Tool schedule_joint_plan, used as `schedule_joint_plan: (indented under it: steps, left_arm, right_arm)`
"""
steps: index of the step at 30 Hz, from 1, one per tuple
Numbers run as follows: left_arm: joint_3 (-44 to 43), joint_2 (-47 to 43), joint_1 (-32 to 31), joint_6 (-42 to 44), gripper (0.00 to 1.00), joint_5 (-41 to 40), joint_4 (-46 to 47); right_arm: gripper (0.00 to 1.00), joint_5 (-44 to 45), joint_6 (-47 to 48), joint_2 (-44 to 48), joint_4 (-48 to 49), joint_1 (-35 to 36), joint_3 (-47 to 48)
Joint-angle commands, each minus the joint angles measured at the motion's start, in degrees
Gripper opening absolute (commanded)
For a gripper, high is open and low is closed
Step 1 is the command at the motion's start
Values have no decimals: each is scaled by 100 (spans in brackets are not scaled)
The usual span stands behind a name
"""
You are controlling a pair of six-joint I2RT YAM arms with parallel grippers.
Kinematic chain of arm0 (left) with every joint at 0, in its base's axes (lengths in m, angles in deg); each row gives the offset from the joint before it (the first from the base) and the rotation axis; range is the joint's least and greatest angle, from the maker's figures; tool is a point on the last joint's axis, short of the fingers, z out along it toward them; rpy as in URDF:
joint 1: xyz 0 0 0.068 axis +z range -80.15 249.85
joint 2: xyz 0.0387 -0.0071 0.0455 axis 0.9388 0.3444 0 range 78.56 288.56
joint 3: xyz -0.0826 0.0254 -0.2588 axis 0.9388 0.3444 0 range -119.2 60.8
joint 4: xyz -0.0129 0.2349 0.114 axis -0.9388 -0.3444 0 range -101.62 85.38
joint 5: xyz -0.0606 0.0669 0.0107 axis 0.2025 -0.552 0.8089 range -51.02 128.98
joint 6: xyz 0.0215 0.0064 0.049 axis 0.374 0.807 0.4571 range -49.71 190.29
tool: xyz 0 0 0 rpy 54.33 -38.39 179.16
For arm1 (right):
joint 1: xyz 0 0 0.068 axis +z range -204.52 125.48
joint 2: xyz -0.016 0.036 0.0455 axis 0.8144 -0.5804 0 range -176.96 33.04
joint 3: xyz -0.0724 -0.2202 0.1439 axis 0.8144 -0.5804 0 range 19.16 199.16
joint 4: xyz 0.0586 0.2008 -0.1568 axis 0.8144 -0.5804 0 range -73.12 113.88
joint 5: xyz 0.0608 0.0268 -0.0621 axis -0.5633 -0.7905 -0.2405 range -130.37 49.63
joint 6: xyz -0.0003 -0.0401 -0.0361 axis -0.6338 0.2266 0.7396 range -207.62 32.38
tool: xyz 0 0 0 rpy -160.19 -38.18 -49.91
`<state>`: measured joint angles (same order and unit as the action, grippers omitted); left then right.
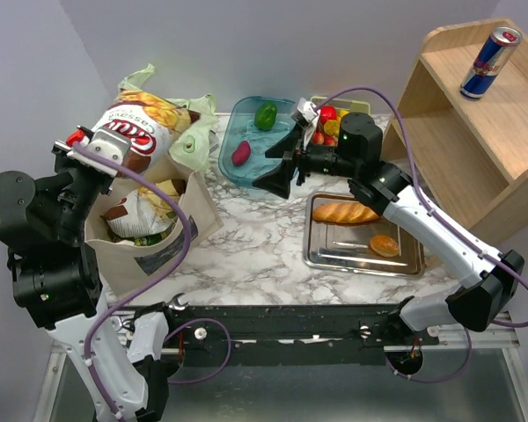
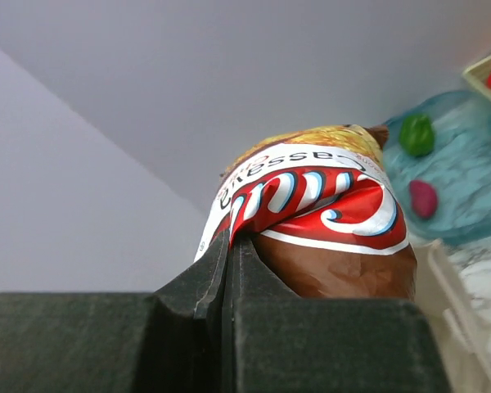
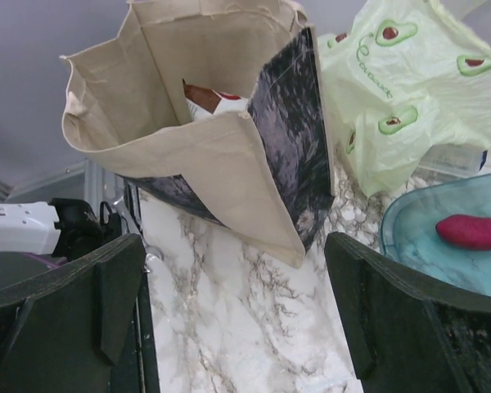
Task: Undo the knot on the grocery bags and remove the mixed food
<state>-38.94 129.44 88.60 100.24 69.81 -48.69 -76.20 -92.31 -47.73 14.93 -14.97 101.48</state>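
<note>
Aloft, the left gripper (image 2: 229,255) pinches the crisp bag (image 2: 327,214) by its edge (right gripper (image 3: 233,304) gapes above marble (image 1: 255,239)).

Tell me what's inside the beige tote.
A brown-and-white snack pack shows in the tote; whatever lies beneath is covered by it and the walls.

Pale lilac walls (image 1: 334,44), marble-top table (image 1: 264,251) w/ wood shelf (image 1: 462,149) on R side.

I see the marble table (image 1: 255,237) carrying the beige tote (image 1: 150,259) at left, the pale green bag (image 1: 194,149) behind it, a teal dish (image 1: 246,132) far centre and a steel tray (image 1: 343,251) at near right.
</note>
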Motion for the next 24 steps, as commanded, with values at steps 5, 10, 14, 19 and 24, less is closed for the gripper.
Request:
schedule_joint_plan:
  steps: [5, 10, 14, 19, 24]
  left_arm:
    - [-61, 105, -55, -2029, 0, 2446, 590]
    - [514, 123, -512, -3170, 0, 2858, 1160]
    - [564, 193, -1234, -3022, 0, 2511, 923]
    - [703, 214, -1807, -2858, 0, 2429, 769]
    - [819, 230, -2083, -2875, 0, 2483, 669]
  right_arm:
    - [100, 284, 1775, 912, 1628, 292, -693]
    - [100, 590, 3476, 781, 1174, 979, -233]
    - [100, 940, 4692, 601, 587, 1655, 21]
    - [100, 1842, 5684, 369, 617, 2258, 27]
    - [100, 2463, 5855, 132, 776, 2518, 70]
